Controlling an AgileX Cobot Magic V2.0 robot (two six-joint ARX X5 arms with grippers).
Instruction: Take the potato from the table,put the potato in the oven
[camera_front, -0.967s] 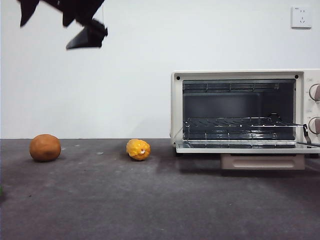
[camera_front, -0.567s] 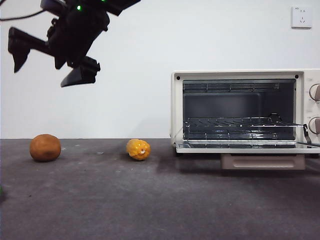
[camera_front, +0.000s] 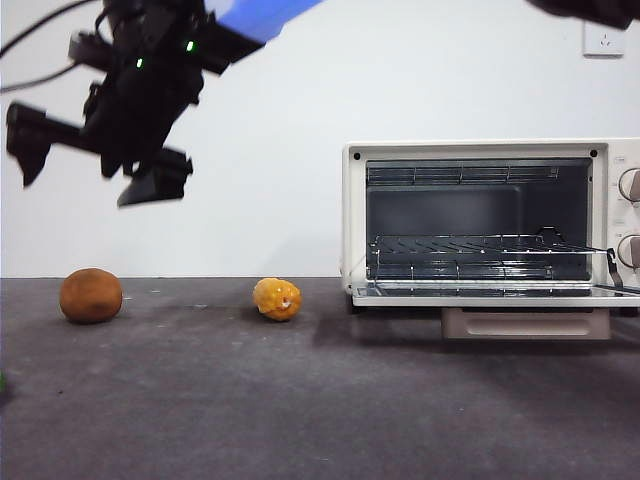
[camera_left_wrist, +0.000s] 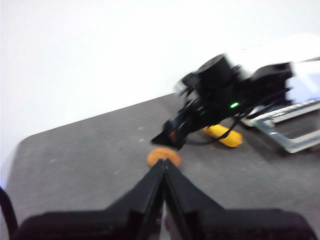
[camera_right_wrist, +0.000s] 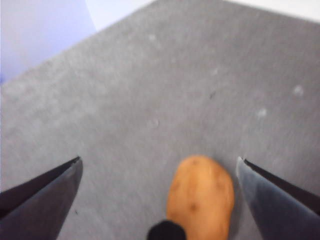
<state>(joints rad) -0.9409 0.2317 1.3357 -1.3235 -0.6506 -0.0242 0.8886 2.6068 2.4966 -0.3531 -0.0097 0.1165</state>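
Observation:
The brown potato (camera_front: 90, 295) lies on the dark grey table (camera_front: 320, 400) at the far left. High above it my right gripper (camera_front: 80, 180) hangs open, its jaws spread wide. In the right wrist view the potato (camera_right_wrist: 201, 195) sits between those open jaws (camera_right_wrist: 159, 161), well below them. The cream oven (camera_front: 480, 225) stands at the right, its door down and the wire rack (camera_front: 470, 250) showing. My left gripper (camera_left_wrist: 164, 163) is shut and empty, away from the work; its view takes in the potato (camera_left_wrist: 163, 156) and the right gripper (camera_left_wrist: 172, 137) over it.
A bumpy yellow-orange object (camera_front: 277, 298) lies on the table between the potato and the oven. The open oven door (camera_front: 490, 296) juts forward at table height. A wall socket (camera_front: 602, 34) is at the upper right. A dark arm tip (camera_front: 590, 10) shows at the top right corner.
My right gripper has come down and slightly left from the top edge, closer to the potato, with its jaws still spread. The potato and the yellow object have not moved.

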